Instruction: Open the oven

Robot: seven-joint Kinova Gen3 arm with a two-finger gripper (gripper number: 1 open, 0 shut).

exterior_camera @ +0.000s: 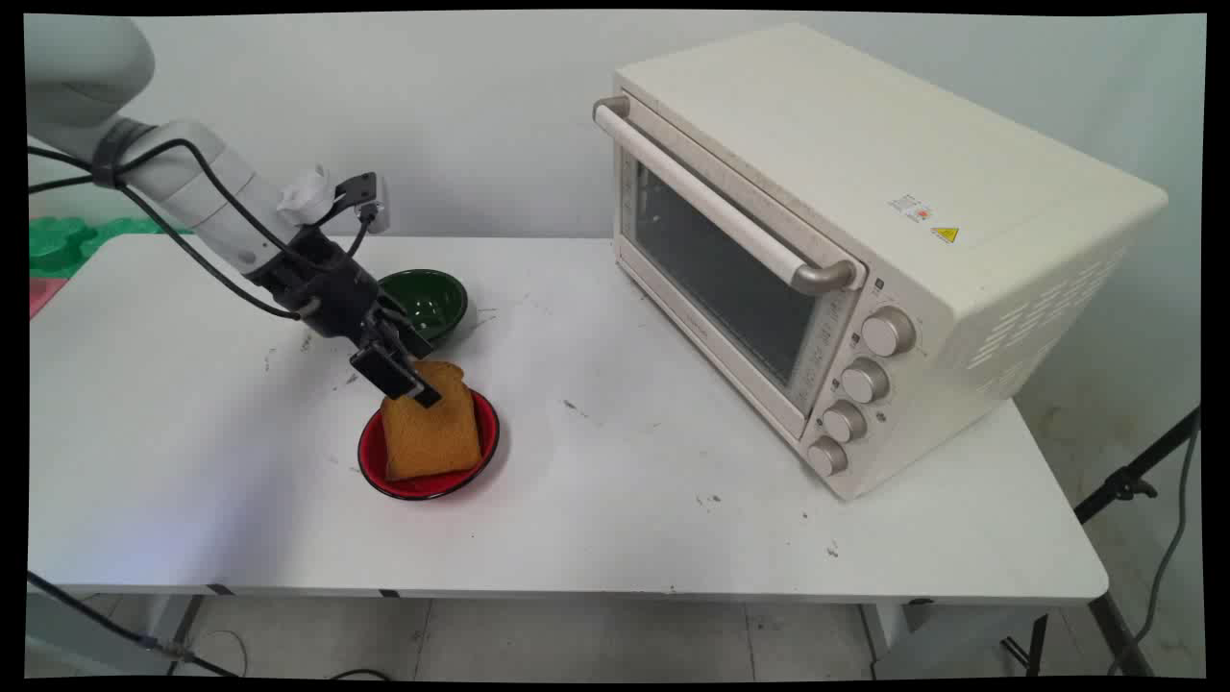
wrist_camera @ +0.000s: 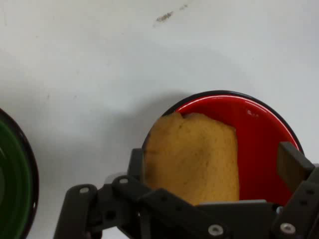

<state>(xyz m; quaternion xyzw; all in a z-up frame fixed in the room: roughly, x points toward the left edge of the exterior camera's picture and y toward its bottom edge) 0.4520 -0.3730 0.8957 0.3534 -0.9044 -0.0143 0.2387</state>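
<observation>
Now arm angled down, fingers (exterior_camera: pixel 404 370) straddling toast (exterior_camera: pixel 432 437), red bowl (exterior_camera: pixel 485 452).

The main view stands above the desk's (exterior_camera: pixel 615 519) near side, looking down across it toward the wall at 12 o'clock. The hand view looks closely down along the jaws. Both share the toast (exterior_camera: pixel 430 432) (wrist_camera: pixel 192 162), red bowl (exterior_camera: pixel 485 450) (wrist_camera: pixel 259 132) and green bowl (exterior_camera: pixel 428 300) (wrist_camera: pixel 12 174).

Beside the toaster oven (exterior_camera: pixel 865 240), whose casing is matt cream with a dark glass door, the red bowl (wrist_camera: pixel 259 139) shows a glossy smooth finish. Toast (wrist_camera: pixel 194 159) in it looks porous, matt. Green bowl (exterior_camera: pixel 428 300) behind: glossy. Table (exterior_camera: pixel 673 519): smooth white, scuffed.
</observation>
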